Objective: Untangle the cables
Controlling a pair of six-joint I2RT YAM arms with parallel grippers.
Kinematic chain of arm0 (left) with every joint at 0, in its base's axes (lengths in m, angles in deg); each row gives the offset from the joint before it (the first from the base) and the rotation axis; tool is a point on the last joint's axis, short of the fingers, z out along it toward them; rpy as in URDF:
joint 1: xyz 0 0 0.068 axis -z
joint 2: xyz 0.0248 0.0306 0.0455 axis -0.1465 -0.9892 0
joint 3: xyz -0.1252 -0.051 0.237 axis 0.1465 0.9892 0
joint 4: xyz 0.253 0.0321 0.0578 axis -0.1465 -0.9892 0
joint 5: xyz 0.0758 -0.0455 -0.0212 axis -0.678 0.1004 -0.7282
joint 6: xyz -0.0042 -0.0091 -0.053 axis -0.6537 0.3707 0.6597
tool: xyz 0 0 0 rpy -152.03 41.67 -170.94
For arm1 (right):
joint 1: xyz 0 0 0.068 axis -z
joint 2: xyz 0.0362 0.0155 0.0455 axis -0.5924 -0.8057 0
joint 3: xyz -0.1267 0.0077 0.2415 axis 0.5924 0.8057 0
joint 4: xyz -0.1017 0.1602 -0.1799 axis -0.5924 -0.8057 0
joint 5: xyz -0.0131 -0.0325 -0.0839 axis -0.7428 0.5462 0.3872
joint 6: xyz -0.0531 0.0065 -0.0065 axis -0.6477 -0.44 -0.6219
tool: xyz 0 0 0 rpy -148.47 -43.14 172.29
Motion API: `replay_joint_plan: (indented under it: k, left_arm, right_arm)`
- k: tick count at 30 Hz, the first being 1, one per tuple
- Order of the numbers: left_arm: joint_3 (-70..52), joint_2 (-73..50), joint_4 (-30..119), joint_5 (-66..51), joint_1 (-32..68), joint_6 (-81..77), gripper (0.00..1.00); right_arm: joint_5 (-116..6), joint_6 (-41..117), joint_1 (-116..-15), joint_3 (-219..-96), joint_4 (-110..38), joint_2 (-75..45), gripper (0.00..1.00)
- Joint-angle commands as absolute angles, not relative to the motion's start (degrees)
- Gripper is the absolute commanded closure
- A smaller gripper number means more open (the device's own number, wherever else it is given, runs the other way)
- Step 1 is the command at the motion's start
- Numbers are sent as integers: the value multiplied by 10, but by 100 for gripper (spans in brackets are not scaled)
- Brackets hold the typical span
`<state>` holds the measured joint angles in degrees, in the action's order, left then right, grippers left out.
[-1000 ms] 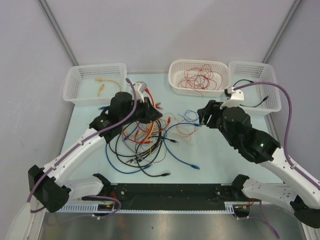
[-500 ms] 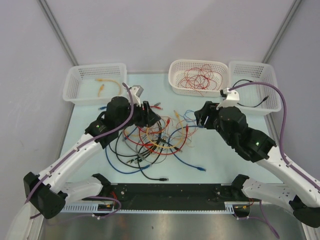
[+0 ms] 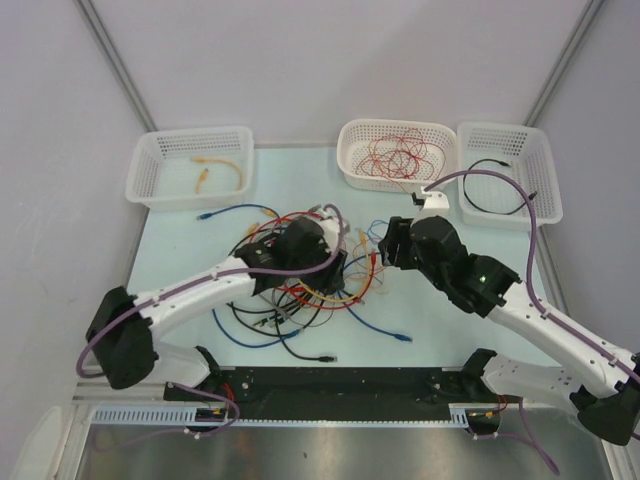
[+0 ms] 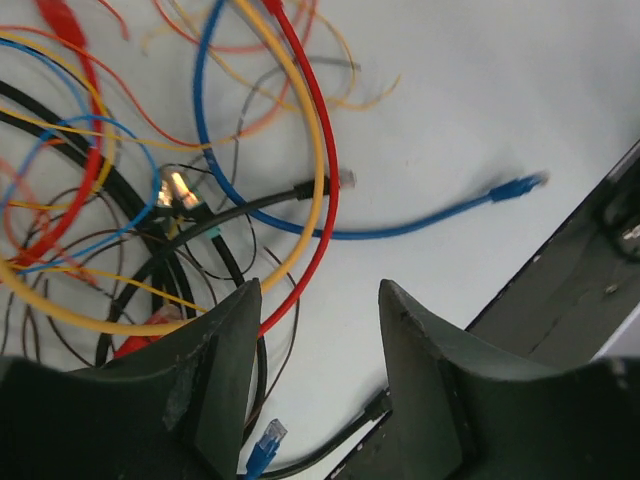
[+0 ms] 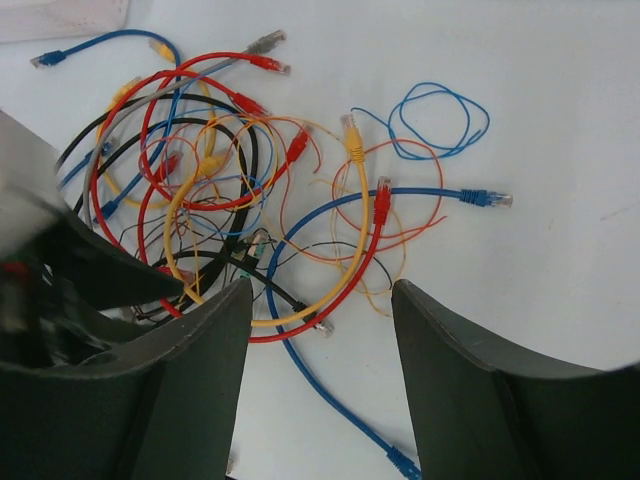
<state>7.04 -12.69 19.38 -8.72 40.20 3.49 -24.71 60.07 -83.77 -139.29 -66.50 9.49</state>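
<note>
Swung the left arm right and nearer over the past second, carrying the left gripper (image 4: 315, 300) from above the back-middle of the cables (image 3: 300, 285) to just above the tangle's middle. Opened its jaws on the way, with nothing between them. Left one blue cable's end sticking out on the tabletop (image 3: 175, 245), at the back left of the heap. Edged the right gripper (image 5: 320, 290) leftward too, jaws parted and empty, at the heap's right edge. Found the knot mid-tabletop, loops crossing. Judged best: pinch one outer strand near its plug, perhaps the blue lead (image 3: 385, 330) trailing near right, and draw outward slowly, pinning the rest with the other gripper. Kept the left forearm low and long, the right wrist bent down.
</note>
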Motion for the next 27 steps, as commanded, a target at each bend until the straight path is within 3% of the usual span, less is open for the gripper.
replay_joint_plan:
  k: [1, 11, 24, 27]
  left_arm:
    - [5, -206, 142, -134, 451, -36, 46]
    - [-28, -297, 116, -197, 469, -68, 40]
    - [-37, -349, 130, -180, 469, -78, 44]
    - [-30, -358, 127, -176, 469, -79, 50]
  right_arm:
    - [-257, 602, -823, -1393, -644, 106, 37]
    - [-269, 602, -797, -1371, -648, 127, 37]
    - [-287, 597, -775, -1367, -649, 138, 38]
    - [-292, 598, -771, -1362, -645, 139, 38]
